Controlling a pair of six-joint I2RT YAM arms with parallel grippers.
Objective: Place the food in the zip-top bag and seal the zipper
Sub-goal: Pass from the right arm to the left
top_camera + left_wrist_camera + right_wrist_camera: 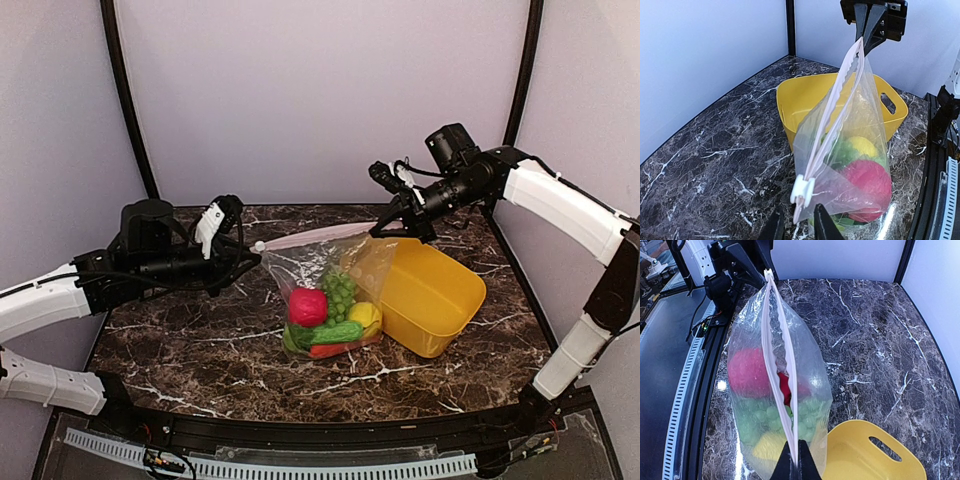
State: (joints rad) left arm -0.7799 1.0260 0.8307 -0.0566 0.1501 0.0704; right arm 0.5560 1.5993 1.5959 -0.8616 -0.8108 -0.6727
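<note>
Right pincer [794,461] pinches one zipper [771,340] end of the bag [812,375]; left pincer [797,227], narrow, slider [802,189] just beyond its tips.

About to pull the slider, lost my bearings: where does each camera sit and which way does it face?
Top external: above and behind left arm and right arm, looking down on table, bag, basket.
Left wrist: looks along the zipper toward the right gripper; own fingertips at bottom.
Right wrist: looks the opposite way toward the left gripper; own gripper pinches the zipper's end.
All share the bag.
</note>
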